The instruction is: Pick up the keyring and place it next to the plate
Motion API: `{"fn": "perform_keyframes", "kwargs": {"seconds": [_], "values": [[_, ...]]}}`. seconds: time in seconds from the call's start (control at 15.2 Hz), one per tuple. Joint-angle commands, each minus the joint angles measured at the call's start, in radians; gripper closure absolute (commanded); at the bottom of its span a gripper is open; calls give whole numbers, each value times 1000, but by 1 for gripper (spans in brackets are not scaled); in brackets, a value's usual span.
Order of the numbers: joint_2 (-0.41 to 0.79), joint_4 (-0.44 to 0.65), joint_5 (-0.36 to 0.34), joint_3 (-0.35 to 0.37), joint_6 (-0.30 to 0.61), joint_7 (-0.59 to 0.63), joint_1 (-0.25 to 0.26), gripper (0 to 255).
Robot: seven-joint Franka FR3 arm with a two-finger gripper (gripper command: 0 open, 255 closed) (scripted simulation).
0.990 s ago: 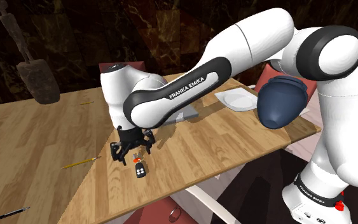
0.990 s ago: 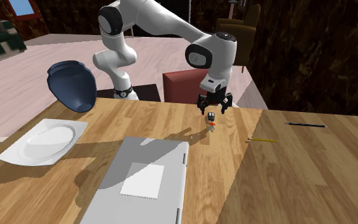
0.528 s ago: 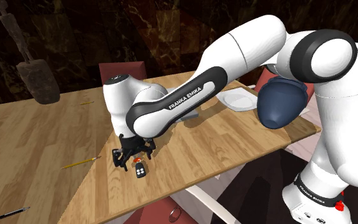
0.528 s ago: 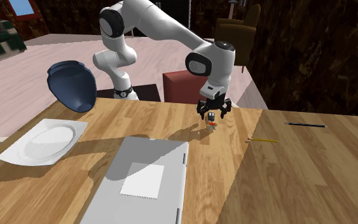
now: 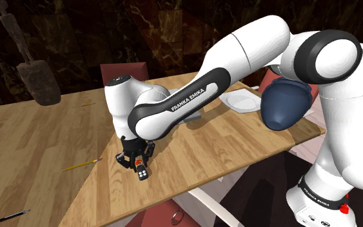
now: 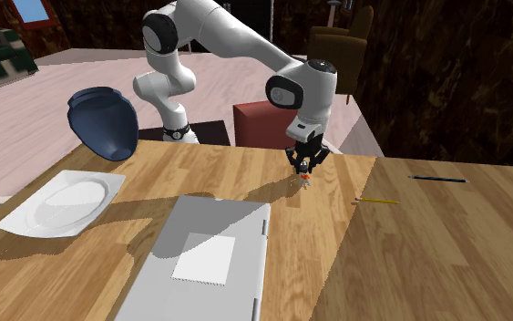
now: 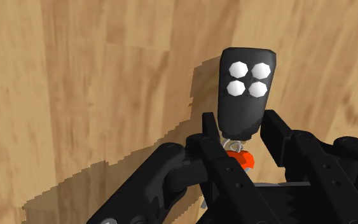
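Keyring [image 7: 244, 89] in end effector's [image 7: 240, 122] clasp, on table [image 7: 75, 95]

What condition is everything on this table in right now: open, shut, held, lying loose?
pincer: shut on the keyring, low over the tabletop.
keyring: clasped at its ring end, its black fob apparently not yet lifted off the wood.
laptop: lid closed, lying flat.
plate: empty, resting on the table.
yellow pencil: lying loose, untouched.

the arm [image 5: 193, 97] is reaching low, wrist pointing straight down, and the pincer [image 5: 137, 162] is clasping the keyring [image 7: 244, 89].
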Motion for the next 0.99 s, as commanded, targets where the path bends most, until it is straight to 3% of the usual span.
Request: {"fn": "perform_keyframes", "kwargs": {"seconds": [0.0, 0.4, 0.92], "values": [[0, 0, 0, 0, 0, 0, 0, 255], [0, 0, 0, 0, 0, 0, 0, 255], [-43, 48, 23, 14, -87, -12, -6, 255]]}}
